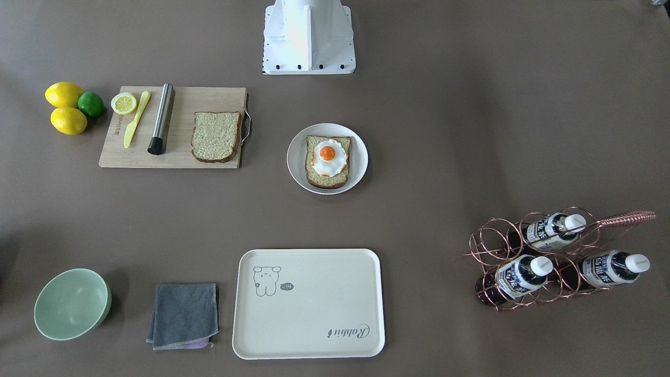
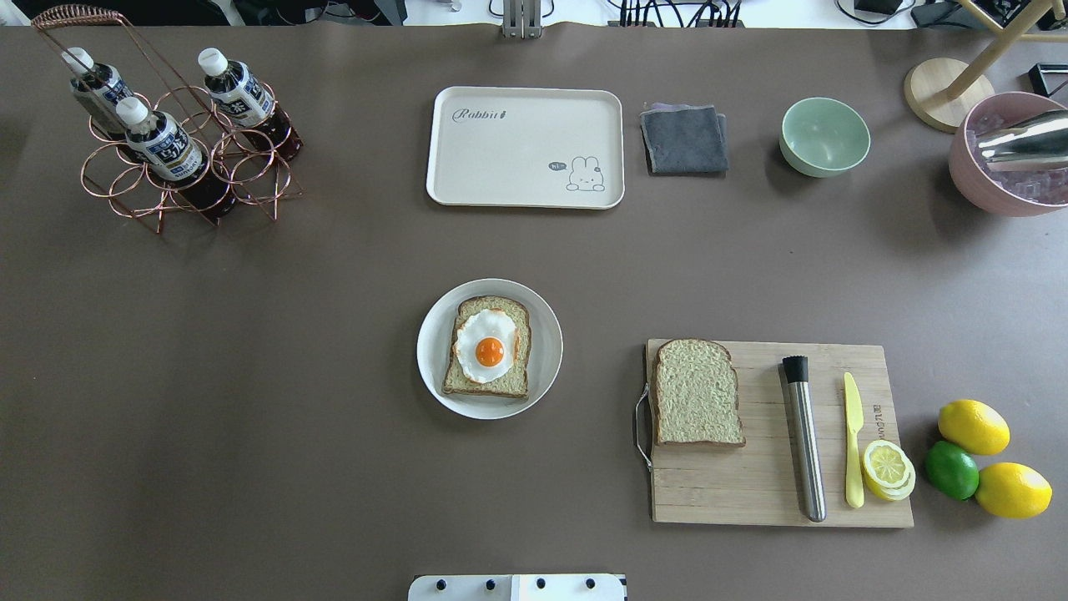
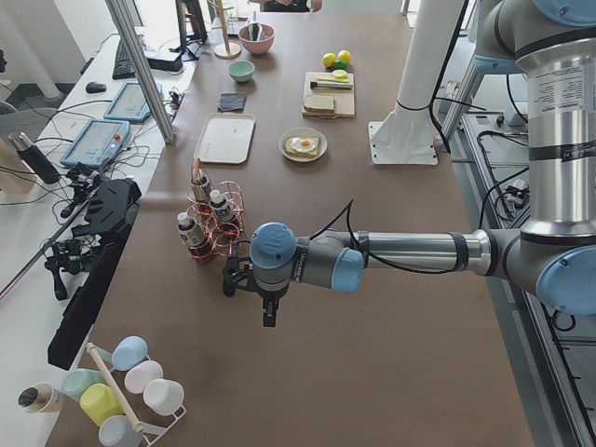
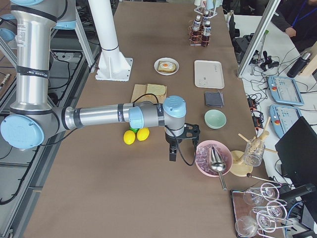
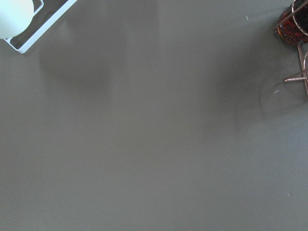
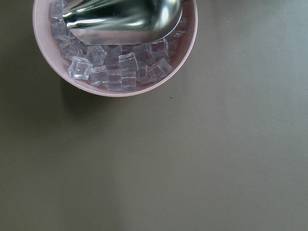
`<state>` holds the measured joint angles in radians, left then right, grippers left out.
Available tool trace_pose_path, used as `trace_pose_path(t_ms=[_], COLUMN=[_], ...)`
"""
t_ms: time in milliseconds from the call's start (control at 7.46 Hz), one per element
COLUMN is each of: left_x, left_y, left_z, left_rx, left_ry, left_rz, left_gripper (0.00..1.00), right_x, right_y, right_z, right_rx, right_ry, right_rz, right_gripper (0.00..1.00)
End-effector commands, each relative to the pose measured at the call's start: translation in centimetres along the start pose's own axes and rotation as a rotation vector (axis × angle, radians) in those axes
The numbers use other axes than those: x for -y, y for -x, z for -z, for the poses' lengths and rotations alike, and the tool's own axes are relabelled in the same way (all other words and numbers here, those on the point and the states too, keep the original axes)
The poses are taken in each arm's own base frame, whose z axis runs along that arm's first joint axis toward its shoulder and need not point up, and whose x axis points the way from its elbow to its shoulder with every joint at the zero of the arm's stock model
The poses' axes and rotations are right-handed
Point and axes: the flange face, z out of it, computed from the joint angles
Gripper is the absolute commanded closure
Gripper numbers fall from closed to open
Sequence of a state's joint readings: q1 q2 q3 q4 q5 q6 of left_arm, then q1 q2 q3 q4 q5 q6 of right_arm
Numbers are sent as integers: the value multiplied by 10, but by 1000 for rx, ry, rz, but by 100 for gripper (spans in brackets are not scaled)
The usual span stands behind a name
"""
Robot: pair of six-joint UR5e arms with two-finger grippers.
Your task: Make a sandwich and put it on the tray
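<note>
Cream tray well apart from left end effector

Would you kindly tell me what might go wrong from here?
1. The egg only rests on the lower slice on the plate, so it may slip off during the carry to the tray.
2. The other slice lies flat near the board's edge; a push might shove it off.

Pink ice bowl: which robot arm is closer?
Right. The right gripper hangs beside the pink ice bowl; the left gripper is at the table's other end, by the bottle rack.
</note>
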<state>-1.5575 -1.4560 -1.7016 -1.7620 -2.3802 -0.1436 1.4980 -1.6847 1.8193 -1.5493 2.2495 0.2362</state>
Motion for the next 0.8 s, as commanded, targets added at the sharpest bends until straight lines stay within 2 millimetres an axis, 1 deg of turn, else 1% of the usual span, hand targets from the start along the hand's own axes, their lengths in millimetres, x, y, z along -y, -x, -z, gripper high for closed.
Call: trace_pose_path(t_ms=[0, 268, 402, 670], left_x=[2, -1, 3, -2], left_y=[-6, -5, -7, -5], left_z=[6, 5, 7, 6], left_rx=[9, 9, 9, 8], left_ry=[-19, -17, -22, -13], left_rz=[-23, -21, -25, -13], left_gripper=[3, 3, 3, 3], right_x=[-2, -3, -6, -13], right_y=[-1, -1, -4, -8], right_z=[-2, -3, -5, -9], right_rx=[0, -2, -3, -3], right_ry=[5, 8, 11, 24], right_rz=[-1, -2, -7, -14], right_gripper=[0, 0, 0, 0])
